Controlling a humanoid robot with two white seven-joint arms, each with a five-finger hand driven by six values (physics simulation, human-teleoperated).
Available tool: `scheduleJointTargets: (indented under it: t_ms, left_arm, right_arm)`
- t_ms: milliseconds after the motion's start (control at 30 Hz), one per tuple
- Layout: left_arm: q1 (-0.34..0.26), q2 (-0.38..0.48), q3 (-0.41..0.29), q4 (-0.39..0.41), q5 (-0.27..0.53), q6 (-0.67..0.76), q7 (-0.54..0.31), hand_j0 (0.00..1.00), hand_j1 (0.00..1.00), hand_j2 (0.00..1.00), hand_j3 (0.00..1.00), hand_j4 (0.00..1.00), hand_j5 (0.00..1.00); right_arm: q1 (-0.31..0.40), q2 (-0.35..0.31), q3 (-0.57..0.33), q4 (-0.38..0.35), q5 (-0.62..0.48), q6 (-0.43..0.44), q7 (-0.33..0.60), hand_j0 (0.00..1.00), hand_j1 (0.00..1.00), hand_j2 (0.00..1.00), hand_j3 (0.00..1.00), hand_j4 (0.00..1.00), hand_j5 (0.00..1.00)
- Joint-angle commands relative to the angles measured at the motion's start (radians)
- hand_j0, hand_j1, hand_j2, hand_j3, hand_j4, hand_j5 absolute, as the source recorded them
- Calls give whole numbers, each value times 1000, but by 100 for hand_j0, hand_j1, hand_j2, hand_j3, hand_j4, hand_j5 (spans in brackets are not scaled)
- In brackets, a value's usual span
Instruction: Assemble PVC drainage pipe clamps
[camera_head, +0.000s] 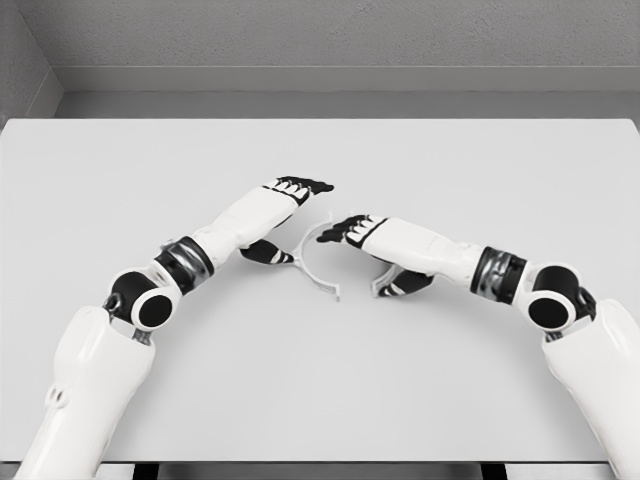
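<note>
Pipe clamp (312, 262) — thin white curved half-ring, smooth plastic — lies on white table between left hand (285, 215) and right hand (365, 250); both hands' thumbs at clamp pieces.

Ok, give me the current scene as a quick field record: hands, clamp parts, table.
left hand: over the table, fingertips dark, thumb beside the clamp arc; grasp unclear
right hand: near the arc's right end; grasp unclear
clamp half: white curved piece, lying on the table between the hands
second clamp piece: small white part under the right wrist, partly hidden
table: white
</note>
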Motion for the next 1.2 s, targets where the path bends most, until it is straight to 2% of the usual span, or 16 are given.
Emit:
scheduleJointTargets:
  t_ms: [0, 433, 867, 1167]
  left_arm:
    - [0, -6, 0, 0, 4, 1, 1, 100, 100, 100, 100, 100, 100]
    - [-6, -3, 19, 2, 10, 3, 1, 100, 100, 100, 100, 100, 100]
    - [-21, 3, 10, 59, 7, 23, 1, 100, 100, 100, 100, 100, 100]
    - [-21, -6, -1, 48, 7, 19, 1, 100, 100, 100, 100, 100, 100]
  right_arm:
    - [0, 4, 3, -3, -8, 2, 0, 100, 100, 100, 100, 100, 100]
    - [2, 4, 3, -9, -8, 2, 0, 100, 100, 100, 100, 100, 100]
    - [3, 7, 14, -18, -8, 3, 0, 100, 100, 100, 100, 100, 100]
    - [3, 16, 19, -18, -8, 3, 0, 100, 100, 100, 100, 100, 100]
